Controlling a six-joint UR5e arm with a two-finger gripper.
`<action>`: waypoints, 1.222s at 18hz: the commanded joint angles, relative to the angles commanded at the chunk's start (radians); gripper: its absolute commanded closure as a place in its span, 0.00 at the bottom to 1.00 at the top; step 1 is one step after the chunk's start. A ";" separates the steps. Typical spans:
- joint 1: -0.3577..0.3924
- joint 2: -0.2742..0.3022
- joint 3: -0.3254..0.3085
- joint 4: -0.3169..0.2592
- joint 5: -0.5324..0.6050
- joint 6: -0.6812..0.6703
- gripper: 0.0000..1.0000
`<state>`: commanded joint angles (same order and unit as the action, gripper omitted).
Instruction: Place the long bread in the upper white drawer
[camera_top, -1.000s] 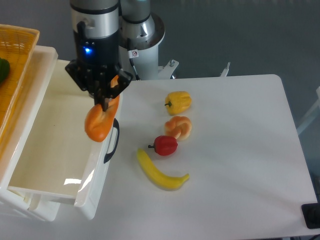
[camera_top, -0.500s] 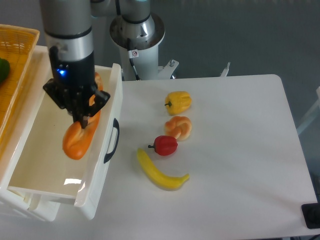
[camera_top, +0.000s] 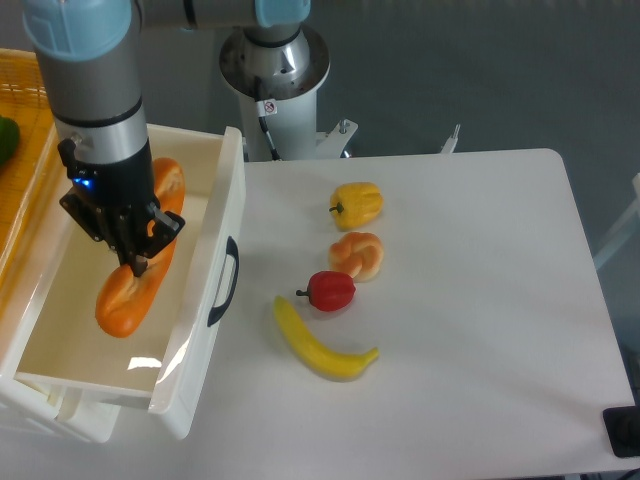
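The long bread (camera_top: 132, 280) is a glossy orange-tan baguette held inside the upper white drawer (camera_top: 210, 220), tilted from upper right to lower left. My gripper (camera_top: 135, 258) is shut on its middle, over the drawer's inside. The drawer is pulled open, with a curved black handle (camera_top: 225, 283) on its front. I cannot tell whether the bread touches the drawer floor.
A yellow woven basket (camera_top: 22, 110) with a green item sits at the far left. On the white table are a yellow pepper (camera_top: 357, 204), a round knotted bun (camera_top: 358, 254), a red pepper (camera_top: 331, 291) and a banana (camera_top: 320, 343). The robot base (camera_top: 273, 70) stands behind.
My gripper has carried the long bread leftward, from over the drawer's front wall to over the drawer's inside, and slightly lower.
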<state>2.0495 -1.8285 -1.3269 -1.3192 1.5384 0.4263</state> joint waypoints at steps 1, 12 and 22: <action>-0.003 -0.002 -0.005 0.000 0.020 0.012 0.42; -0.003 0.009 0.000 -0.002 0.017 0.025 0.00; 0.216 0.055 0.009 -0.002 0.003 0.045 0.00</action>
<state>2.2653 -1.7733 -1.3177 -1.3208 1.5416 0.4708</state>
